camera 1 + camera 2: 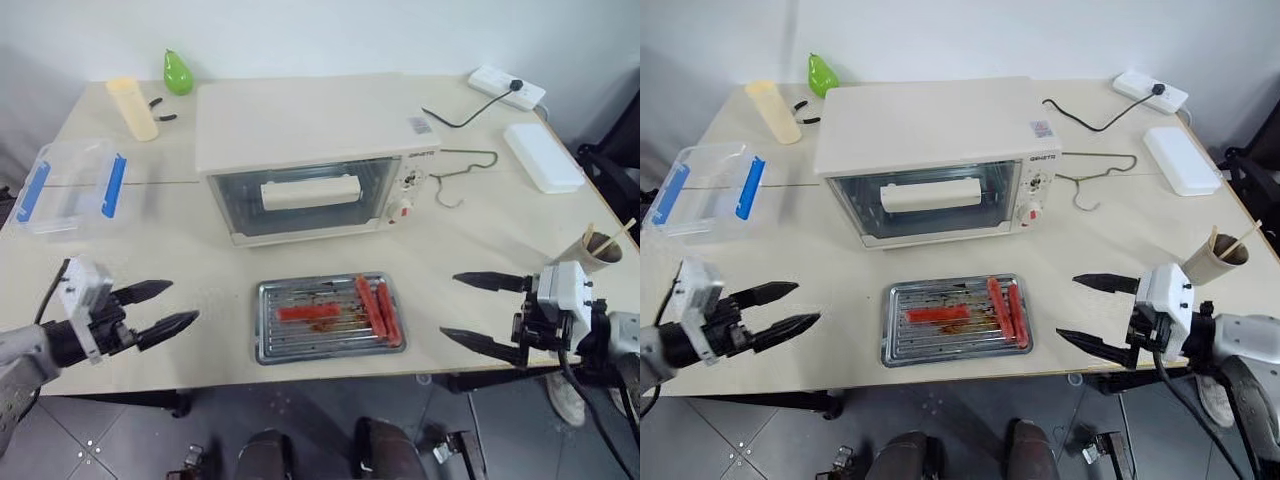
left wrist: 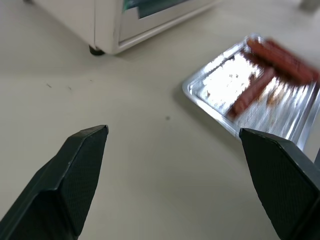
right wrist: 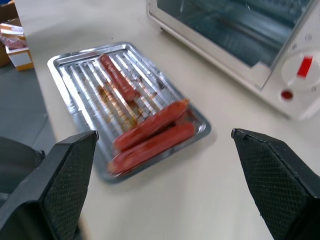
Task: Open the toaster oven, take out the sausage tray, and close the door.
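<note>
The cream toaster oven [image 1: 315, 125] stands at the table's middle, its glass door [image 1: 300, 198] shut with the bar handle [image 1: 310, 190] across it. In front of it, near the table's front edge, the silver sausage tray [image 1: 328, 317] rests on the table with three red sausages. My left gripper [image 1: 160, 308] is open at the front left, well clear of the tray, with nothing between its fingers. To the tray's right, my right gripper [image 1: 480, 312] hovers open and empty. The tray [image 3: 127, 107] and an oven corner [image 3: 260, 55] show in the right wrist view.
A clear plastic box with blue clips [image 1: 70, 185] sits at the left. A beige cup [image 1: 132, 107], a green pear [image 1: 178, 72] and pliers lie at the back left. A power strip [image 1: 507, 87], a white case [image 1: 542, 156], a wire hook [image 1: 462, 170] and a paper cup [image 1: 598, 247] occupy the right side.
</note>
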Action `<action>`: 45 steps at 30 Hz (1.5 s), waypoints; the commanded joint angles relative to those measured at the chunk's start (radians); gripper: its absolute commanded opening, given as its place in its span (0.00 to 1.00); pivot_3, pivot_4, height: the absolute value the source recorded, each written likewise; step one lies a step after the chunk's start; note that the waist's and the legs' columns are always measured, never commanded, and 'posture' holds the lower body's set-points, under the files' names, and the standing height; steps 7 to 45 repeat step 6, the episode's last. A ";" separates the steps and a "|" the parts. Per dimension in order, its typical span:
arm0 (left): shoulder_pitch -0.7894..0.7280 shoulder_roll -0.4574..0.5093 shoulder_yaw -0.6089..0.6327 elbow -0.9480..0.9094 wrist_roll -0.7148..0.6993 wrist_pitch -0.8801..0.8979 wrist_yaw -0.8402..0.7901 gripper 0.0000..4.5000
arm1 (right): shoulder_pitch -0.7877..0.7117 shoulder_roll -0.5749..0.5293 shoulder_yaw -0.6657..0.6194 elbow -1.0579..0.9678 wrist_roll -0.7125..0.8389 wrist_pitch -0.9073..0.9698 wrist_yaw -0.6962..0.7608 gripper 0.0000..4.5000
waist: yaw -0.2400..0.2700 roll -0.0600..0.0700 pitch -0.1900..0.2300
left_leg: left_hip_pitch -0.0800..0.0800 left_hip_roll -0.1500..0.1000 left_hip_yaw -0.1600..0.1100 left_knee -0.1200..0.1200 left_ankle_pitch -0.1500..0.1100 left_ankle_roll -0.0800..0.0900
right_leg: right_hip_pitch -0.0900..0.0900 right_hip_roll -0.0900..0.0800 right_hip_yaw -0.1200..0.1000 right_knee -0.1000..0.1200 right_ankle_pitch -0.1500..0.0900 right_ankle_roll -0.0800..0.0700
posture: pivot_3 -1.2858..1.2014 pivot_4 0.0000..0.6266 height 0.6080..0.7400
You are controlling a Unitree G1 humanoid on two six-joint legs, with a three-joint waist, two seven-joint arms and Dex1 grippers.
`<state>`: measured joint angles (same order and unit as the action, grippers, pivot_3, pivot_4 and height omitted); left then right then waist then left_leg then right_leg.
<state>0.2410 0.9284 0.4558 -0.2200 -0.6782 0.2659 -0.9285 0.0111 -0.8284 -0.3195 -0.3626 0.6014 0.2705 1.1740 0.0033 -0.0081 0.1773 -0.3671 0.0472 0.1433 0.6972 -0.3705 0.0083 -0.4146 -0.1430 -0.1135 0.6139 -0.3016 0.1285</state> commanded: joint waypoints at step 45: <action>-0.036 -0.008 0.053 0.238 0.220 -0.414 -0.202 0.99 | -0.019 0.016 0.042 0.040 -0.026 -0.211 0.138 1.00 | 0.012 0.000 0.000 | 0.000 0.000 0.001 0.002 -0.002 0.004 | 0.001 0.000 0.000 0.000 0.001 0.001 | 0.52 0.24 1.00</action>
